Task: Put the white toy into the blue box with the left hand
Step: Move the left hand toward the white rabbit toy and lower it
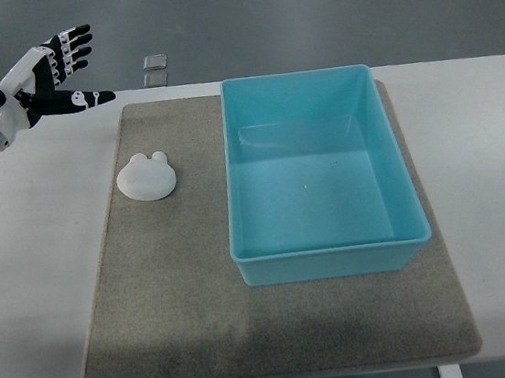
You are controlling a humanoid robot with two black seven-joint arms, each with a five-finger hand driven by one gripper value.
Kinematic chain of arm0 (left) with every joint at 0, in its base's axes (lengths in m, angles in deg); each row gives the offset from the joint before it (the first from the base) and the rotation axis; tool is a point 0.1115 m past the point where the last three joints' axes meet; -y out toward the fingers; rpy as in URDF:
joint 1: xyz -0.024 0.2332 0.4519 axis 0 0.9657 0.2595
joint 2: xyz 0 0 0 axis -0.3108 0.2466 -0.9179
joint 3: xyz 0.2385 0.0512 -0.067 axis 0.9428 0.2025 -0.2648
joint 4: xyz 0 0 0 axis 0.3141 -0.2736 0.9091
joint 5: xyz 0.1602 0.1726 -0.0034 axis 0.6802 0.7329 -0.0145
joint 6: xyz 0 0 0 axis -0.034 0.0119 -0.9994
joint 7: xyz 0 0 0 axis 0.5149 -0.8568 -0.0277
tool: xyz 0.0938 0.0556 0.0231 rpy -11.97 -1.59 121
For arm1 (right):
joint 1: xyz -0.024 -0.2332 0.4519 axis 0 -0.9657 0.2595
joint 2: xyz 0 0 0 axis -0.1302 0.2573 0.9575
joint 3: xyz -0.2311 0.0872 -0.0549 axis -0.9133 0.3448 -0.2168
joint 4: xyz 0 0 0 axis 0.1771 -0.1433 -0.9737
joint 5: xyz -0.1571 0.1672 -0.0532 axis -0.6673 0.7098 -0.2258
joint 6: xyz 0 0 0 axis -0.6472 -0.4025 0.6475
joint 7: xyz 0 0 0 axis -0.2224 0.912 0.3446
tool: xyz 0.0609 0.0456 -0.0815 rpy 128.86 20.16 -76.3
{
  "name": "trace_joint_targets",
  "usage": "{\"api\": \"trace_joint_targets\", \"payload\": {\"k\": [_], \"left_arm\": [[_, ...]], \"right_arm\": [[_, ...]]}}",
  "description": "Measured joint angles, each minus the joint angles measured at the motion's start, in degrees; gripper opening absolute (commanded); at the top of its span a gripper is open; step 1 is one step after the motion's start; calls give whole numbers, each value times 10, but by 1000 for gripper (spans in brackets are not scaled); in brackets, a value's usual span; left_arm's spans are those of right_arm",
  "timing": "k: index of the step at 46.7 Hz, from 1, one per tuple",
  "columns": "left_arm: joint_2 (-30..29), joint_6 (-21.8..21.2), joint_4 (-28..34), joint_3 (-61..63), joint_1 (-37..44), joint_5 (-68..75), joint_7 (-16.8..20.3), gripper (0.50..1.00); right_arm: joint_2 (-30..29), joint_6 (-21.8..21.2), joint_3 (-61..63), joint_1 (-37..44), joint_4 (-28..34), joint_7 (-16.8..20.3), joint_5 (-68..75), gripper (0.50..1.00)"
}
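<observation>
Currently left robot hand point(58, 70) is hovering spread wide, empty, far-left of white toy point(147, 176); flat toy risks sliding off fingertips before blue box point(331, 262).

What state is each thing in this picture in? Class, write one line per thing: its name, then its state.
white toy: lying flat on the mat, left of the box, untouched.
blue box: upright on the mat, open, empty.
left hand: open, fingers spread, raised beyond the mat's far-left corner, holding nothing.
mat: flat on the table.
right hand: not in view.
</observation>
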Motion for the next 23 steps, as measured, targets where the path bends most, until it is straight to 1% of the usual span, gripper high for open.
{"api": "trace_joint_targets", "payload": {"k": [6, 10, 14, 23], "left_arm": [[-11, 0, -5, 54, -20, 21, 1, 990], [-31, 0, -8, 80, -34, 58, 2, 990], [-37, 0, -19, 97, -40, 100, 2, 990], [-72, 10, -72, 108, -38, 157, 3, 990]], "right_arm": [[0, 0, 0, 0, 0, 0, 0, 936], [0, 0, 0, 0, 0, 0, 0, 936], [0, 0, 0, 0, 0, 0, 0, 936], [0, 0, 0, 0, 0, 0, 0, 936]]}}
